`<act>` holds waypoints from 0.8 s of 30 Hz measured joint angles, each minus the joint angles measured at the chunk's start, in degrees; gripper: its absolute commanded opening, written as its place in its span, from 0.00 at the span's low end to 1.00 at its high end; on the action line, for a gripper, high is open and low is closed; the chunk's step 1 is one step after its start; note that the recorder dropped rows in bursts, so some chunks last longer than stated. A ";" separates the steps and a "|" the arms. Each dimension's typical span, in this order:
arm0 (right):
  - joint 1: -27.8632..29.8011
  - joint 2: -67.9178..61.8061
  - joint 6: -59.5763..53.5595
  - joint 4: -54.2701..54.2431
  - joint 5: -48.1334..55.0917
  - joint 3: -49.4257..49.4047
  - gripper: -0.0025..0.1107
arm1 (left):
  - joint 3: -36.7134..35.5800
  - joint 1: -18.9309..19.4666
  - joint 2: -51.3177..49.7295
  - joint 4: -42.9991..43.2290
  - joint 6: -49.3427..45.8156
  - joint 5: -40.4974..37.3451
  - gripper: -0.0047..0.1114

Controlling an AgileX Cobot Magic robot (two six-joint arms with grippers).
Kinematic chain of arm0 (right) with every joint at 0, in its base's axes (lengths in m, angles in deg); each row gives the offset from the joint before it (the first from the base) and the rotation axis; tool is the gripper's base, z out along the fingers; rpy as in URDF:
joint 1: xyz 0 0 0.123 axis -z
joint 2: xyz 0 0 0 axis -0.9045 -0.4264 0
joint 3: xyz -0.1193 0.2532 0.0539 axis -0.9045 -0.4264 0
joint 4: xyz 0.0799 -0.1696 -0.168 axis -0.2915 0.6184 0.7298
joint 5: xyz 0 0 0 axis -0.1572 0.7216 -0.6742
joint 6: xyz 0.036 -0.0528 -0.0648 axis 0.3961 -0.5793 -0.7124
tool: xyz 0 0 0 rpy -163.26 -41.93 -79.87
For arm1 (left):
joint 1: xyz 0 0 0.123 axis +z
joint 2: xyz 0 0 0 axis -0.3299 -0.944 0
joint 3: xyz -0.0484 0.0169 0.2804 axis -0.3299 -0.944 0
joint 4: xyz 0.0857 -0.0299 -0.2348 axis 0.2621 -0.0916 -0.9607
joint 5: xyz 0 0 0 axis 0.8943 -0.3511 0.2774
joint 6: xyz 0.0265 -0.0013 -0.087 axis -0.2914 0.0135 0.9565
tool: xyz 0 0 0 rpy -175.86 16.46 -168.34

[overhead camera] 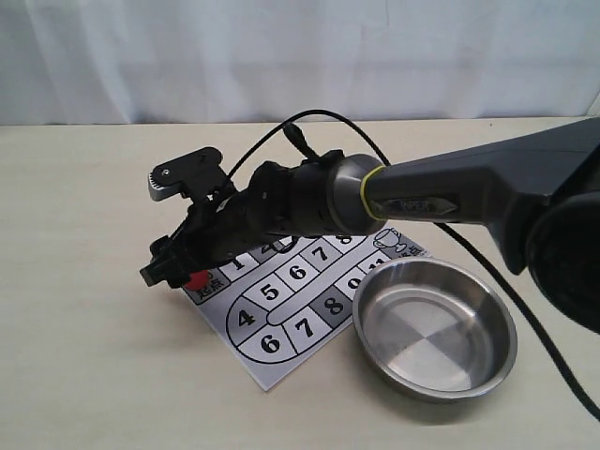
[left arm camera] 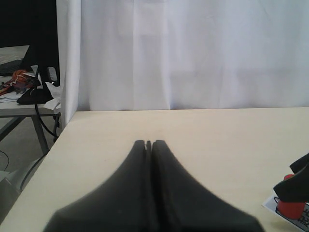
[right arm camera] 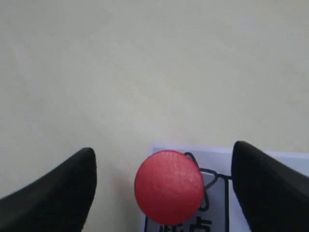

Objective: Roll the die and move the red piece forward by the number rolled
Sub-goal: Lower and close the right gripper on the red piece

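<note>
Axis of red piece [right arm camera: 168,187] stands vertical.

In the exterior view the right arm [overhead camera: 422,192] covers the far squares of the game board [overhead camera: 281,328], and the right gripper [overhead camera: 176,272] hides all but a sliver of the red piece [overhead camera: 197,280]. In the left wrist view the board is cut off at the picture's edge, and the left gripper [left arm camera: 148,143] is a blurred dark mass, also cut off.

White curtain [overhead camera: 300,56] behind tan table [overhead camera: 94,375]
</note>
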 measured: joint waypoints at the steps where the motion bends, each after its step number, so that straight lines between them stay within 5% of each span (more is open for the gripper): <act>1: -0.12 -0.28 0.00 0.00 -0.09 0.00 0.67 | 0.00 0.00 0.00 0.00 0.00 0.00 0.04; 6: -0.12 -1.22 0.00 0.00 -1.09 0.00 0.64 | 0.00 0.00 0.00 0.00 0.00 0.00 0.04; 22: -0.12 -1.22 0.00 0.00 -1.42 0.00 0.06 | 0.00 0.00 0.00 0.00 0.00 0.00 0.04; 24: -0.12 -1.22 0.00 0.00 -1.42 0.00 0.06 | 0.00 0.00 0.00 0.00 0.00 0.00 0.04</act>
